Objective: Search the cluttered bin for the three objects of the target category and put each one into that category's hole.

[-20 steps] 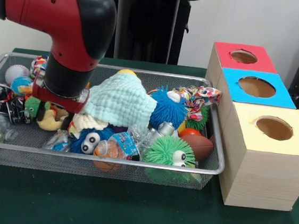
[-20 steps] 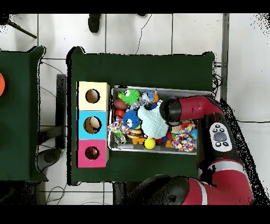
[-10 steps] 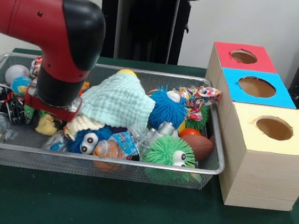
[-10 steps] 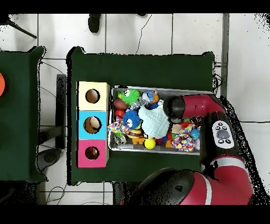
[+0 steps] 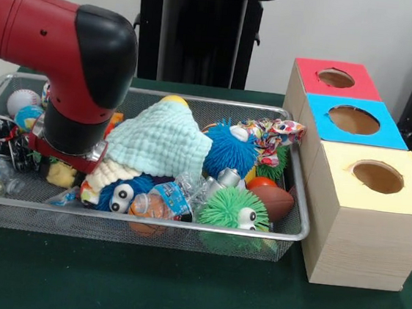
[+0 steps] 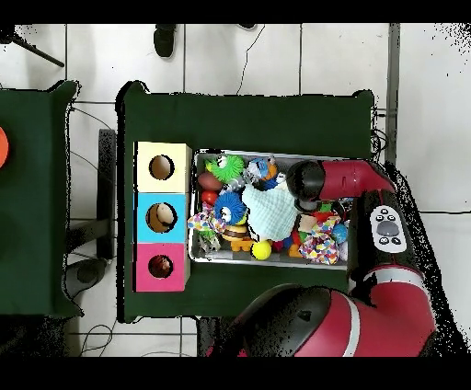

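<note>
The silver wire-mesh bin (image 5: 184,227) lies on the green table, full of toys; it also shows in the overhead view (image 6: 267,154). To its right stand three boxes with round holes: red (image 5: 335,78), blue (image 5: 353,120), yellow (image 5: 377,176). My gripper (image 5: 64,157) is low in the bin's left part, beside a mint cloth (image 5: 159,142) and above a yellow plush (image 5: 60,174). Its dark fingers show below the arm's black wrist (image 5: 72,129). In the overhead view the wrist (image 6: 300,184) covers them.
In the bin lie a blue fuzzy ball (image 5: 230,150), a green fuzzy ball (image 5: 226,208), a blue furry toy with eyes (image 5: 124,192), a brown football (image 5: 273,201), a baseball (image 5: 22,100), a patterned cloth (image 5: 270,135) and a crumpled bottle (image 5: 176,196).
The arm has moved toward the picture's left in the front view, along the bin. A green toy by the gripper is now hidden. The mint cloth has shifted slightly left.
</note>
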{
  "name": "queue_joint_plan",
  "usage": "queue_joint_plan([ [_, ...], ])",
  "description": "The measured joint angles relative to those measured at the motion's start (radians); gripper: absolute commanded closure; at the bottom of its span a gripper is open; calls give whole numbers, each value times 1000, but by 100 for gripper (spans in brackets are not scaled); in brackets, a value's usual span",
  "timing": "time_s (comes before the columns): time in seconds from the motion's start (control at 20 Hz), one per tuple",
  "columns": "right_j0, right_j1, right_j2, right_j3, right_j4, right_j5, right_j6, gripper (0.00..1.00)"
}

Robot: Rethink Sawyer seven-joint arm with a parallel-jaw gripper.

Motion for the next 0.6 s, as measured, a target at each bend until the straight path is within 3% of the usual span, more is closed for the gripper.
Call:
queue_joint_plan([
  [0.6, 5, 34, -15, -59, 58, 100, 0, 0],
])
